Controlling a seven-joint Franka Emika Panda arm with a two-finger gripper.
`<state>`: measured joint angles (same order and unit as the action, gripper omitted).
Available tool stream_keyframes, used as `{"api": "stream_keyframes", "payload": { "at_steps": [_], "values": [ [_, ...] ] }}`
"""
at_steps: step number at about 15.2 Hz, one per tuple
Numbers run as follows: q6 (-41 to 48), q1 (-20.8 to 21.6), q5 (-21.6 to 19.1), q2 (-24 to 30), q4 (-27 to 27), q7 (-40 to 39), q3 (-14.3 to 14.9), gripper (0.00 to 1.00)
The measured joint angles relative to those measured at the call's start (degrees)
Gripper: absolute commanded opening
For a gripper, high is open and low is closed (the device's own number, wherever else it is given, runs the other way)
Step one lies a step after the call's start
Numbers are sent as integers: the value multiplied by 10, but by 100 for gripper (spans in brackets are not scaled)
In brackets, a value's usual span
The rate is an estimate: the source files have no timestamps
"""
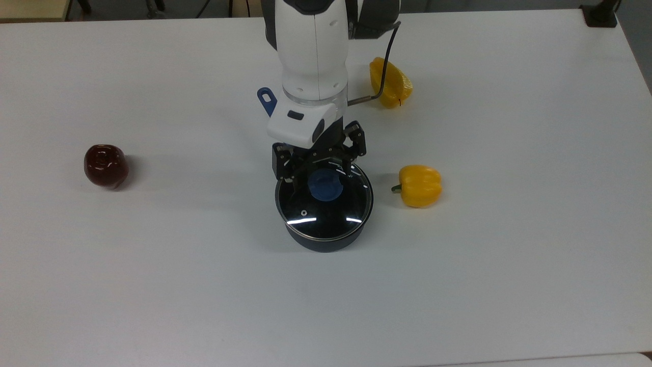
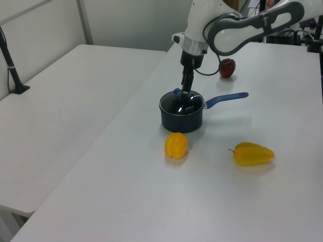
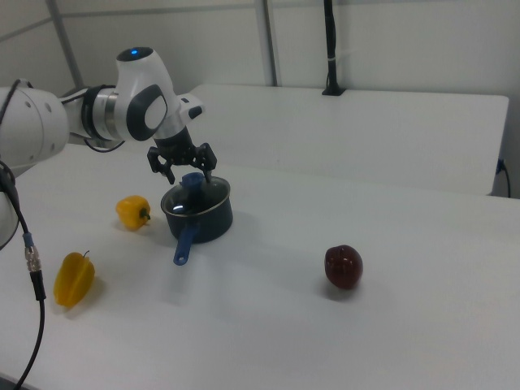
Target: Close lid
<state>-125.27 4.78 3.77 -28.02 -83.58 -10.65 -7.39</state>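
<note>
Lid (image 1: 324,201) sits flat on saucepan (image 2: 181,118); gripper (image 1: 320,176) hovers just above its blue knob (image 1: 326,185), jaws spread wide either side, released, not touching it.

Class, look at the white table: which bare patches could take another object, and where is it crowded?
The near table edge below the saucepan is bare. So is the stretch between the dark red apple and the pan. It is crowded around the gripper, the lid and both yellow peppers.
</note>
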Motion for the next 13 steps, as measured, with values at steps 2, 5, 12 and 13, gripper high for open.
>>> {"api": "stream_keyframes", "payload": {
  "at_steps": [2, 5, 12, 13],
  "values": [
    [72, -2, 1, 31, 1, 42, 5, 100],
    [184, -5, 24, 86, -2, 98, 7, 100],
    [297, -48, 41, 272, -108, 147, 8, 100],
    [306, -52, 41, 286, -115, 147, 8, 100]
  ]
}}
